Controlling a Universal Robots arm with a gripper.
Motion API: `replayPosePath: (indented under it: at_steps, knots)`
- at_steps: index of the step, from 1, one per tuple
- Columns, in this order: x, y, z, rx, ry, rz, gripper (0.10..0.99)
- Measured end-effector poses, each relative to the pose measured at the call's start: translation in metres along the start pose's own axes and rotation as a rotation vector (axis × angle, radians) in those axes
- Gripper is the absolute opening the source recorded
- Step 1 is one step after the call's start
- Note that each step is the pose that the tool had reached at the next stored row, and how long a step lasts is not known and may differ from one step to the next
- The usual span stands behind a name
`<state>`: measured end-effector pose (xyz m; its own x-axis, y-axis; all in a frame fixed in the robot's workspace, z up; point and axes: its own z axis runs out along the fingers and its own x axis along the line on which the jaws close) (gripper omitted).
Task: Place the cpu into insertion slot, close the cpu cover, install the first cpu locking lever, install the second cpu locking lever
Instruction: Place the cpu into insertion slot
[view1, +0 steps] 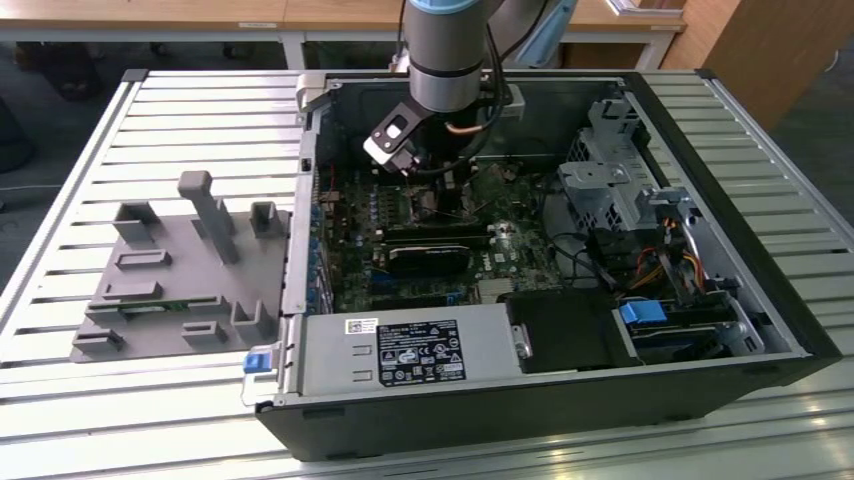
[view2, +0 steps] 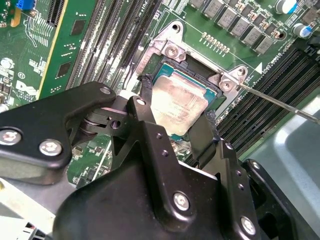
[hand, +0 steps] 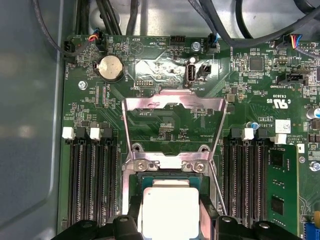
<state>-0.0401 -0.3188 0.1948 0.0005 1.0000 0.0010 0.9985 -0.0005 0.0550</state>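
Pincer (view2: 177, 107) is squeezed onto two sides of the cpu (view2: 175, 97), holding it right at the insertion slot (view2: 194, 75). Meanwhile the cpu cover (hand: 150, 103) is flipped open.

In the exterior view I see an open computer case (view1: 534, 415) on a slatted table (view1: 134, 420), with a grey moulded fixture (view1: 174, 290) at nine o'clock from it. Inside the case, the power supply (view1: 400, 352) lies at six o'clock and the drive cage (view1: 607, 185) at two.

We see here a robotics lab or workshop, because a robot arm (view1: 451, 50) reaches into an open computer case (view1: 534, 410) lying on a slatted metal workbench (view1: 80, 200), with a grey fixture block (view1: 174, 290) beside it and wooden desks (view1: 200, 12) at the far side.
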Motion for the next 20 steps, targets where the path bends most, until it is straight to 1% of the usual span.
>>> replayPosePath:
  at_steps: [15, 16, 17, 18, 20]
  knots:
    - [0.0012, -0.0002, 0.0026, 0.0, -0.0002, 0.0, 0.537]
    - [0.0014, -0.0001, 0.003, -0.001, 0.0012, 0.0, 0.549]
    - [0.0014, -0.0001, 0.003, -0.001, 0.0009, 0.0, 0.549]
    - [0.0013, -0.0001, 0.0029, 0.0, 0.0006, 0.0, 0.612]
    - [0.0012, -0.0002, 0.0027, 0.0, 0.0, 0.0, 0.612]
